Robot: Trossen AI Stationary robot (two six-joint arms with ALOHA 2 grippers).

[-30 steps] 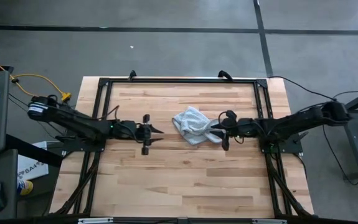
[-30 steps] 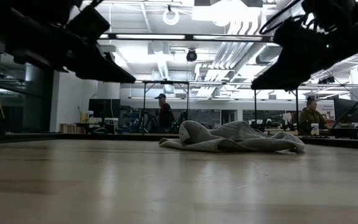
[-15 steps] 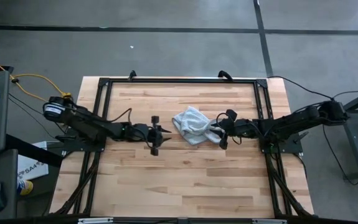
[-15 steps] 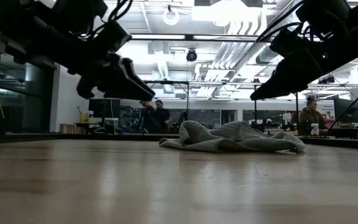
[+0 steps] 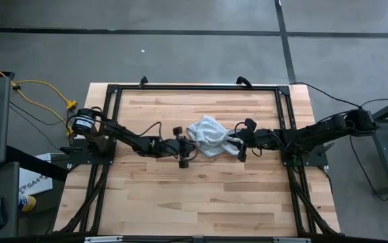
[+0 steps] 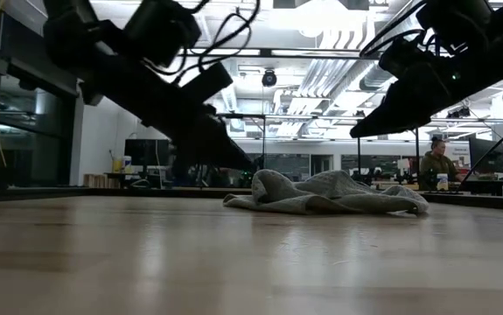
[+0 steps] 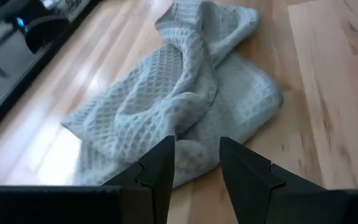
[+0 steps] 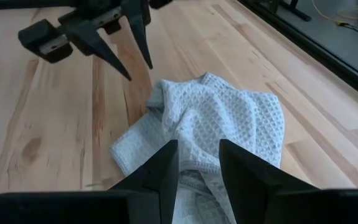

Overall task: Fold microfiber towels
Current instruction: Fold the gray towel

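Note:
The light grey-white waffle-textured towel (image 5: 209,134) lies crumpled in a heap on the wooden table (image 5: 180,196), a little to the right of its middle; it also shows in the low view (image 6: 325,194). My left gripper (image 5: 192,144) is open and hovers just off the heap's left edge (image 7: 195,169), low over the table (image 6: 234,162). My right gripper (image 5: 234,142) is open at the heap's right edge (image 8: 198,165), raised above it (image 6: 360,129). From the right wrist view, the left gripper (image 8: 113,43) shows beyond the towel (image 8: 219,118).
A black metal frame (image 5: 194,88) runs around the table's far, left and right sides. Bare wood lies in front of the towel, toward the near edge. People (image 6: 437,164) are in the room far behind the table.
My left gripper has travelled toward the table's right edge, closing on the towel's left side and coming lower over the table. My right gripper has dropped slightly over the towel's right side. The towel has not moved.

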